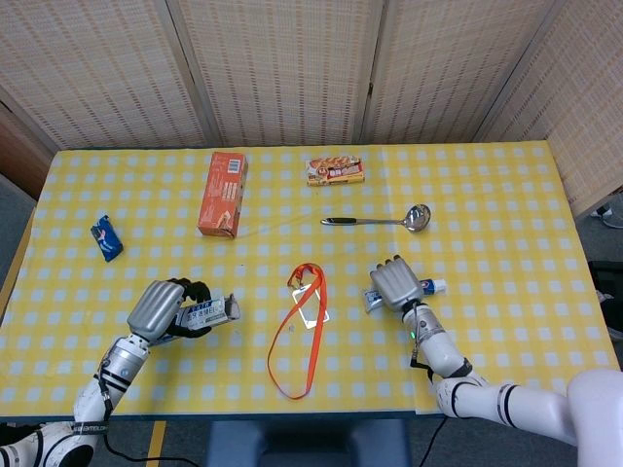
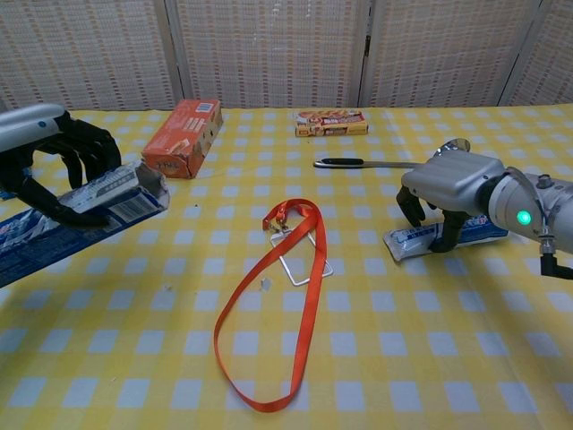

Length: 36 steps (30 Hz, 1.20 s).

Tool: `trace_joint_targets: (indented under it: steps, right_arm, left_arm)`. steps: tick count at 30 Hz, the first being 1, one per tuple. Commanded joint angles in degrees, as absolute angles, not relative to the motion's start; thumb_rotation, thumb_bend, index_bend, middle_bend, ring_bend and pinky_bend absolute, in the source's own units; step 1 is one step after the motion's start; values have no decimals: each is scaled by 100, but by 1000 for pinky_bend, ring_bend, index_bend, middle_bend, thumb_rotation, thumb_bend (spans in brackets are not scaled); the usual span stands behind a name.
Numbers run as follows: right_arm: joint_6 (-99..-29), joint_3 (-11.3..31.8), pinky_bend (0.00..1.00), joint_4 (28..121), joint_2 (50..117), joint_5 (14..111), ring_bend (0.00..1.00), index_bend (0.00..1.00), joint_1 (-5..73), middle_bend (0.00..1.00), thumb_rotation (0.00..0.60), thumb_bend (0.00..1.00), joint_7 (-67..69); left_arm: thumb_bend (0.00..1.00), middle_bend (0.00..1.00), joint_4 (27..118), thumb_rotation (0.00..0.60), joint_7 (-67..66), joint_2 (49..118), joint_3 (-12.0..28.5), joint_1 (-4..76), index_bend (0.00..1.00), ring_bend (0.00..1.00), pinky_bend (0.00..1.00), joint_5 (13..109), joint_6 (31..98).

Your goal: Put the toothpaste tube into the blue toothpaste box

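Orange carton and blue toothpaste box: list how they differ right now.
The orange carton lies flat on the yellow checked tablecloth, untouched; the blue toothpaste box is gripped by the left robot hand and tilted, its open end raised. The carton looks shorter and thicker; the toothpaste box long and slim. Both are rectangular printed packages.

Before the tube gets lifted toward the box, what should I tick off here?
1. Left hand holds the blue box off the table: ok.
2. Box's open end faces the tube: ok.
3. Right hand is over the tube's crimped end, fingers curled around it: ok.
4. Grip on the tube is firm: cannot tell.
5. Tube's cap end is free of the hand: ok.
6. Lanyard lies between tube and box, low on the table: ok if lifted.
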<state>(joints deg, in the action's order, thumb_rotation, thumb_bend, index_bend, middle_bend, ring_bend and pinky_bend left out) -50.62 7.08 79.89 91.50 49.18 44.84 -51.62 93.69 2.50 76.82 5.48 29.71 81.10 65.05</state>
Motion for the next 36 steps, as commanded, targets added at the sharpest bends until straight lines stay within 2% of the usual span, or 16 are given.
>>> trace_joint_targets:
  steps: [1, 8, 11, 18, 22, 25, 31, 36]
  right_arm:
    - [-5211, 610, 404, 8080, 9148, 4671, 454, 605, 4580, 497, 600, 282, -5432]
    - [-5515, 494, 559, 8221, 9121, 4533, 574, 705, 4660, 629, 600, 371, -5689]
    - [-5671, 465, 592, 8395, 8999, 4596, 607, 713, 4648, 649, 600, 398, -5685]
    - [-6162, 549, 710, 8795, 8561, 5525, 692, 728, 4375, 693, 600, 500, -4680]
    - [-6373, 677, 749, 8872, 8316, 6278, 721, 735, 4131, 697, 600, 508, -3398]
    - [-6597, 836, 815, 8882, 8158, 6957, 777, 735, 3870, 697, 600, 508, -1708]
    - [-6661, 1116, 889, 9274, 7670, 7631, 851, 735, 3600, 697, 600, 508, 1012]
    - [-6784, 1255, 913, 9595, 7365, 7941, 868, 735, 3487, 697, 600, 507, 2062]
  left_arm:
    - [177, 680, 9365, 600, 240, 7682, 550, 2964, 525, 491, 516, 8100, 6512]
    - [178, 680, 9388, 600, 171, 7681, 563, 2948, 525, 491, 516, 8075, 6541]
    - [178, 680, 9407, 600, 157, 7680, 571, 2940, 525, 491, 516, 8059, 6552]
    - [178, 680, 9426, 600, 125, 7685, 599, 2925, 525, 493, 516, 8020, 6583]
    - [179, 680, 9465, 600, 127, 7660, 648, 2918, 525, 494, 517, 7932, 6581]
    - [178, 680, 9541, 600, 104, 7620, 672, 2918, 525, 494, 516, 7883, 6568]
    - [178, 680, 9744, 600, -19, 7578, 711, 2962, 527, 496, 517, 7757, 6470]
    - [178, 680, 9864, 600, -171, 7576, 747, 2970, 529, 496, 517, 7659, 6479]
